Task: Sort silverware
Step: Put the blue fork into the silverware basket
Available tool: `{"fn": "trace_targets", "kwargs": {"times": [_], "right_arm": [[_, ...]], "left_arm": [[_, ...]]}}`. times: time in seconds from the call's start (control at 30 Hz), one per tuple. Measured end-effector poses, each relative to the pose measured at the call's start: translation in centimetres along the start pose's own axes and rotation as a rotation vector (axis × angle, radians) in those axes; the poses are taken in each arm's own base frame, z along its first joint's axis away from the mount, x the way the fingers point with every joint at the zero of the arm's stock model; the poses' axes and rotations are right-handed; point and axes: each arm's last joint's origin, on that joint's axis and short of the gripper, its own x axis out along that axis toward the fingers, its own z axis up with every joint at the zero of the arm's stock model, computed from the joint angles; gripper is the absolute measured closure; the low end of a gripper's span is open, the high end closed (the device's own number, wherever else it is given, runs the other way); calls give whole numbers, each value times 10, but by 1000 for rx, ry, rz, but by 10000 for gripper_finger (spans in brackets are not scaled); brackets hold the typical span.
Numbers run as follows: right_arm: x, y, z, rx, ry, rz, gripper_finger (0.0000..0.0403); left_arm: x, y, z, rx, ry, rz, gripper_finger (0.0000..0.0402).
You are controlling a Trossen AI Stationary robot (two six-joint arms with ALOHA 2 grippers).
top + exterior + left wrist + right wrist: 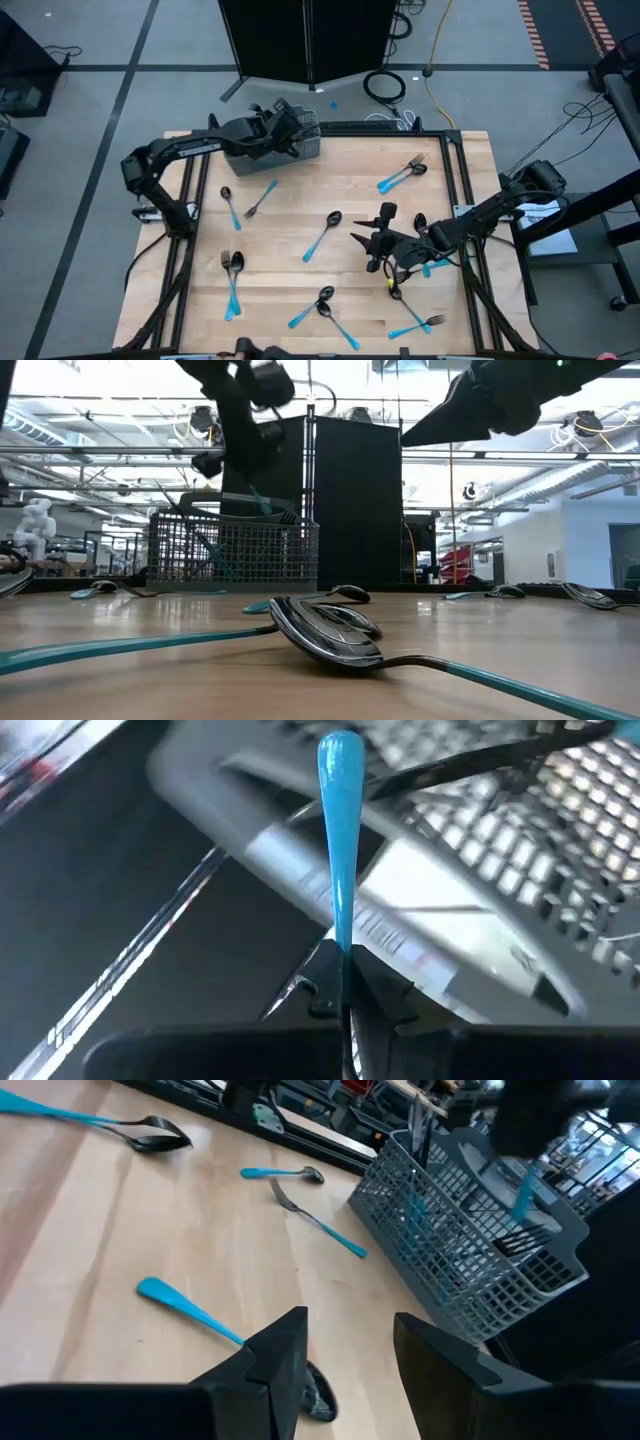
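Note:
My left gripper (272,124) is over the grey wire-mesh basket (290,142) at the table's far left, shut on one piece of silverware with a light-blue handle (340,840); its head is hidden. The right wrist view also shows this gripper (540,1125) above the basket (470,1250). My right gripper (368,240) hovers open and empty over the table's right middle, its fingers (285,1355) apart above a spoon (190,1310) that lies flat on the wood. Several other forks and spoons lie flat about the table, for instance a spoon (322,235) and a fork (262,198). My left gripper pinches the piece between its two fingers at the handle's narrow end (341,948), next to the hidden head. The handle sticks out forward past the fingertips, lying along them, its rounded free end (340,750) pointing toward the basket. The piece is lifted clear of the table.
Blue-handled pieces stand in the basket (235,550). Loose pairs lie at the far right (402,175), near left (232,275), near middle (322,305) and near right (415,322). A black frame rail (460,190) borders the wooden top. Two spoons (330,632) lie close to the low camera.

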Motion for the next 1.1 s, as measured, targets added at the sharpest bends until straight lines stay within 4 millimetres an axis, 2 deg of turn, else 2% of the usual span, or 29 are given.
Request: {"fn": "trace_targets", "kwargs": {"times": [0.1,0.23,0.47,0.83,1.0,1.1], "right_arm": [[2,-2,-2,-10,14,-6,259],[2,-2,-4,-28,34,-7,259],[2,-2,-5,-15,45,-6,259],[2,-2,-5,-15,44,-6,259],[2,-2,-5,-14,44,-5,259],[2,-2,-5,-14,44,-5,259]], "left_arm": [[11,-2,14,58,1,-28,402],[17,-2,30,85,-21,-32,402],[26,-5,42,65,-47,-65,378],[15,-5,51,69,-97,-40,304],[9,2,53,-128,-26,25,300],[-7,4,47,-182,-82,58,299]]}}
